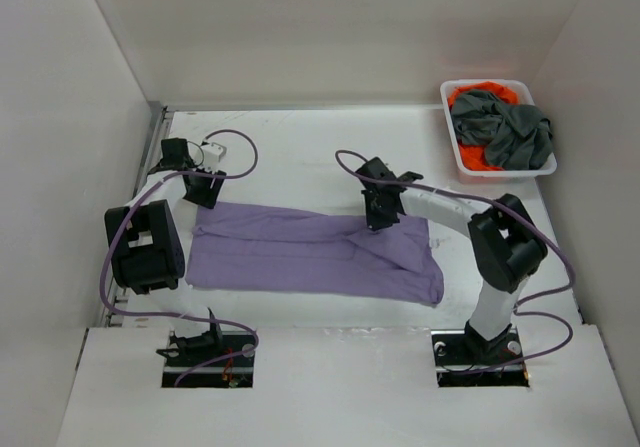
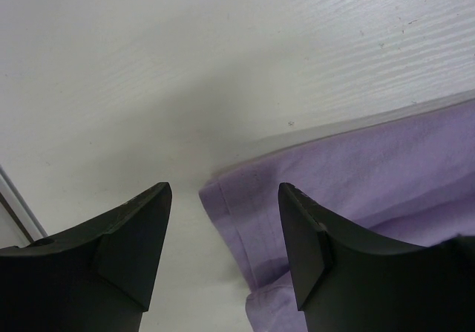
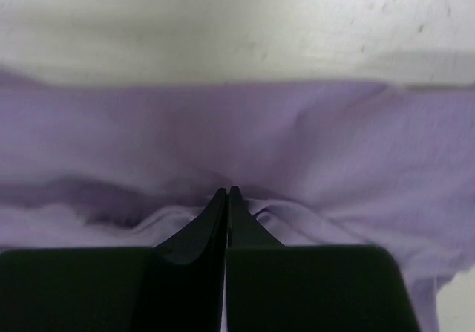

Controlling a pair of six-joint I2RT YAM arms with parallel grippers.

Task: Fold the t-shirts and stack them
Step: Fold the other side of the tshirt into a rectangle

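The lavender t-shirt point(image 1: 300, 252) lies folded into a long band across the middle of the table. My left gripper point(image 1: 203, 189) hovers open over its far left corner, and the hemmed corner point(image 2: 245, 220) shows between the fingers point(image 2: 225, 198). My right gripper point(image 1: 378, 222) is pressed down on the shirt's far edge, right of centre. Its fingers point(image 3: 226, 192) are shut together, with the purple cloth point(image 3: 223, 131) puckered around the tips. The dark grey t-shirt point(image 1: 510, 132) and the orange t-shirt point(image 1: 475, 97) lie crumpled in the basket.
A white plastic basket point(image 1: 447, 92) stands at the back right corner. White walls close in the table on the left, back and right.
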